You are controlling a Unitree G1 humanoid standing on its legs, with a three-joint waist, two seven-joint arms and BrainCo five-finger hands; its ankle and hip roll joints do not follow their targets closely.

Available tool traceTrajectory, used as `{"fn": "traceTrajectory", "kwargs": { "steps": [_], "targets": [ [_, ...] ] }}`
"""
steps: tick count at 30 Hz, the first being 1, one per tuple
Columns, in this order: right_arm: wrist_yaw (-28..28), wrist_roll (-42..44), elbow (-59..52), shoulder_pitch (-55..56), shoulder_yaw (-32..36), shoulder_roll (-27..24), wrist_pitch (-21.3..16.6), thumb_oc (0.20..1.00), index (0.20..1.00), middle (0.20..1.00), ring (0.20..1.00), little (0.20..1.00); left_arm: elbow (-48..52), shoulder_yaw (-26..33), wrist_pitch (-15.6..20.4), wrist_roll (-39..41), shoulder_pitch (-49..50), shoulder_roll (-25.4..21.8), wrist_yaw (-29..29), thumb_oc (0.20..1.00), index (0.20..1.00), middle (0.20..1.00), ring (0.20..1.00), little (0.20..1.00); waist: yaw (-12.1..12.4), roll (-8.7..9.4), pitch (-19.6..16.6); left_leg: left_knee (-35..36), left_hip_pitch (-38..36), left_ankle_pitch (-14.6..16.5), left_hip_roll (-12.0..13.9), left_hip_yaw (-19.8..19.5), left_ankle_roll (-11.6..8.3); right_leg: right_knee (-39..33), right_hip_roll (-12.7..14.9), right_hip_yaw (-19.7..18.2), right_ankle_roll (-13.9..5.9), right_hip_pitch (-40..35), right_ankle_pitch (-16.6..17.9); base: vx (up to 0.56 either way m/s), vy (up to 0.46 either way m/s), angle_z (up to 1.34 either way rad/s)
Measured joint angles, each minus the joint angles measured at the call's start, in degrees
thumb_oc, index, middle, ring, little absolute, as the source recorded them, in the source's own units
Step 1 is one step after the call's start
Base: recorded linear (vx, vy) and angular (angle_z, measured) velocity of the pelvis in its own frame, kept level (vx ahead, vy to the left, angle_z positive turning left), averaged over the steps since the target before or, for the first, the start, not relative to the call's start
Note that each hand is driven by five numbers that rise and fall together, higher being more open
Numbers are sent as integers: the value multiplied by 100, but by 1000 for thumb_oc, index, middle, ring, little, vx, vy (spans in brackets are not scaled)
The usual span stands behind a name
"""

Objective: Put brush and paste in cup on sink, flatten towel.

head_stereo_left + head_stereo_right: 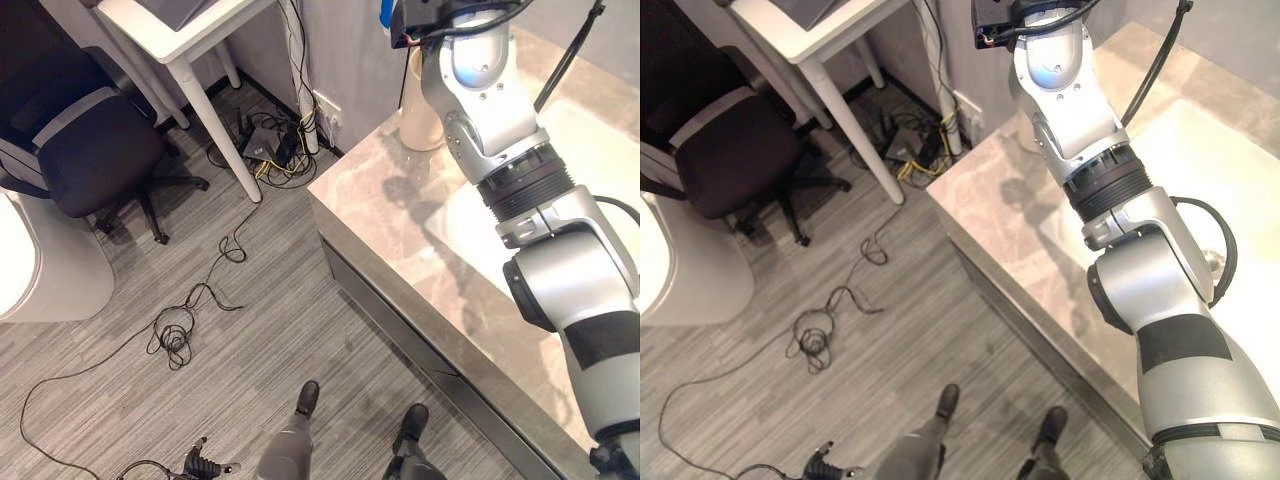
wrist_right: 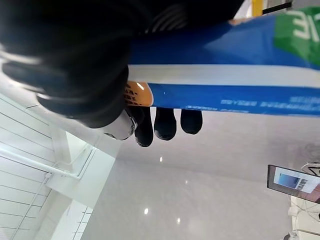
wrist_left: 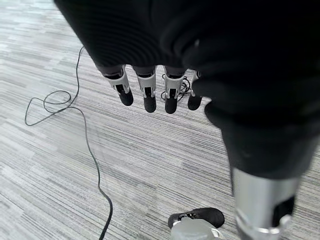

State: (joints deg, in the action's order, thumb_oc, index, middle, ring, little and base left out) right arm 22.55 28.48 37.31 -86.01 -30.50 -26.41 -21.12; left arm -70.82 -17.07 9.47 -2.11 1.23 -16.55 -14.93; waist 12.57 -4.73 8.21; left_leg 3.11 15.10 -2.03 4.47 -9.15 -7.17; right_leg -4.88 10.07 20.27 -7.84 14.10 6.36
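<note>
My right hand (image 2: 165,122) is raised at the far end of the counter, its fingers curled round a blue and white toothpaste pack (image 2: 225,75). A blue corner of the pack (image 1: 386,12) shows beside the hand's dark cover (image 1: 425,15). Just below it a cream cup (image 1: 418,115) stands on the marble counter (image 1: 400,220), next to the white sink basin (image 1: 1200,170). My left hand (image 3: 150,92) hangs low over the floor with relaxed straight fingers and holds nothing.
A black office chair (image 1: 90,140) and a white desk (image 1: 190,30) stand to the left. Cables (image 1: 180,335) trail over the grey floor, with a tangle of plugs (image 1: 265,145) by the wall. A white rounded object (image 1: 20,250) sits at the far left.
</note>
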Motion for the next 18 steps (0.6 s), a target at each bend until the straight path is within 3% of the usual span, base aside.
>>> {"fn": "traceTrajectory", "kwargs": {
  "steps": [18],
  "targets": [
    [-17,3,162,-10,-11,-229,9,200,200,200,200,200,22,-168,31,169,-173,-14,10,1000,1000,1000,1000,1000,-131,-50,31,-1,-21,0,-13,52,0,0,11,-56,-4,15,5,0,2,-1]
  ]
}}
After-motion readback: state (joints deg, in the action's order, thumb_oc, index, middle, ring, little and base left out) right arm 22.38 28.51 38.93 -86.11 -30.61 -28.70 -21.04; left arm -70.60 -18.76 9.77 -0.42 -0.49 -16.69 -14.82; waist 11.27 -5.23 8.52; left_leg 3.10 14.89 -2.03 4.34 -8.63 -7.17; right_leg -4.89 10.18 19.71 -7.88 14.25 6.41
